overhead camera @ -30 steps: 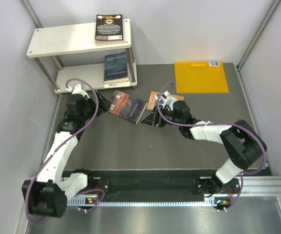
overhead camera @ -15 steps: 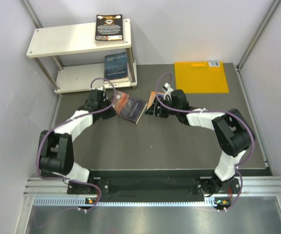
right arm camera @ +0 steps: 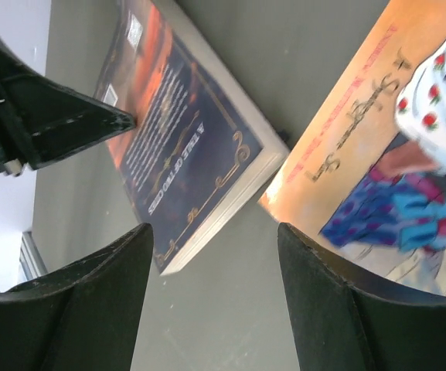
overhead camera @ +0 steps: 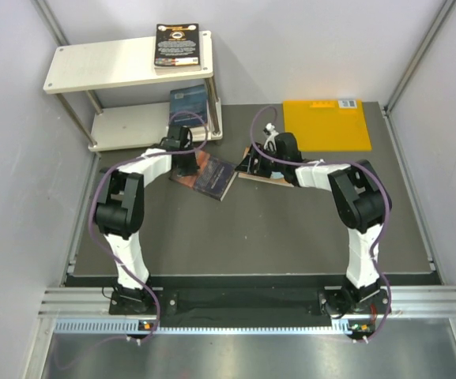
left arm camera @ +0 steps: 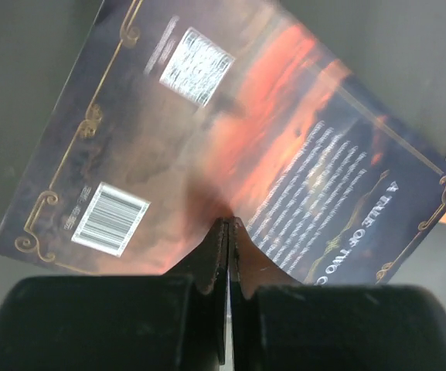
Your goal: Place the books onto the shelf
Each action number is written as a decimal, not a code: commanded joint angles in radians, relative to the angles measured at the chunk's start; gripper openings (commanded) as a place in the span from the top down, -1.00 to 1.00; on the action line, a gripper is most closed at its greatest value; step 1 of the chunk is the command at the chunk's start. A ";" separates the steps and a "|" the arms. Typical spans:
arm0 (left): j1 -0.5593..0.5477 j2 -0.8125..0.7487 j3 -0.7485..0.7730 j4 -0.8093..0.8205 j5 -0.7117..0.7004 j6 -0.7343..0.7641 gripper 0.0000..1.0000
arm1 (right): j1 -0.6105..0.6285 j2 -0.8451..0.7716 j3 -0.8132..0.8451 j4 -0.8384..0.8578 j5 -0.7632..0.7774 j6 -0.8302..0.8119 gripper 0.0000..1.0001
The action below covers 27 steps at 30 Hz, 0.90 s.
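A dark book with a reddish glow (overhead camera: 212, 176) (left arm camera: 230, 131) lies flat on the table. My left gripper (overhead camera: 186, 163) (left arm camera: 228, 226) is shut, its tips pressed together over the cover's near edge with nothing between them. An orange-brown book with a blue picture (overhead camera: 269, 178) (right arm camera: 377, 147) lies to the right, partly under my right gripper (overhead camera: 251, 164) (right arm camera: 213, 239). That gripper is open and hangs over the gap between the two books. The shelf (overhead camera: 101, 67) carries a black book with gold ornament (overhead camera: 178, 46) on top and a dark blue book (overhead camera: 188, 106) on the lower board.
A large plain orange-yellow sheet (overhead camera: 325, 125) lies flat at the back right of the table. Grey walls close in on both sides. In the right wrist view my left gripper (right arm camera: 52, 124) shows as a dark wedge at the dark book's far edge.
My left arm swung right from beside the shelf to the dark reddish book and its gripper shut. My right gripper moved back toward the orange-brown book, still open.
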 commanded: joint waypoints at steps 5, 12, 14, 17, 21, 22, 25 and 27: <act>-0.061 0.099 0.133 -0.198 -0.138 0.077 1.00 | -0.015 0.097 0.149 0.016 -0.059 -0.013 -0.32; -0.074 0.102 0.128 -0.203 -0.135 0.077 1.00 | -0.001 0.173 0.186 0.056 -0.080 0.021 -0.30; -0.075 0.104 0.131 -0.203 -0.131 0.079 1.00 | 0.006 0.193 0.197 0.063 -0.086 0.025 -0.30; -0.077 0.104 0.130 -0.206 -0.130 0.084 1.00 | 0.011 0.211 0.206 0.102 -0.100 0.041 -0.29; -0.078 0.111 0.130 -0.214 -0.131 0.091 1.00 | 0.023 0.223 0.224 0.151 -0.115 0.073 -0.29; -0.078 0.113 0.128 -0.214 -0.133 0.093 1.00 | 0.029 0.228 0.249 0.148 -0.119 0.073 -0.29; -0.080 0.120 0.124 -0.214 -0.131 0.094 1.00 | 0.048 0.234 0.276 0.128 -0.134 0.072 -0.27; -0.081 0.123 0.122 -0.212 -0.130 0.094 1.00 | 0.062 0.217 0.270 0.131 -0.132 0.071 -0.25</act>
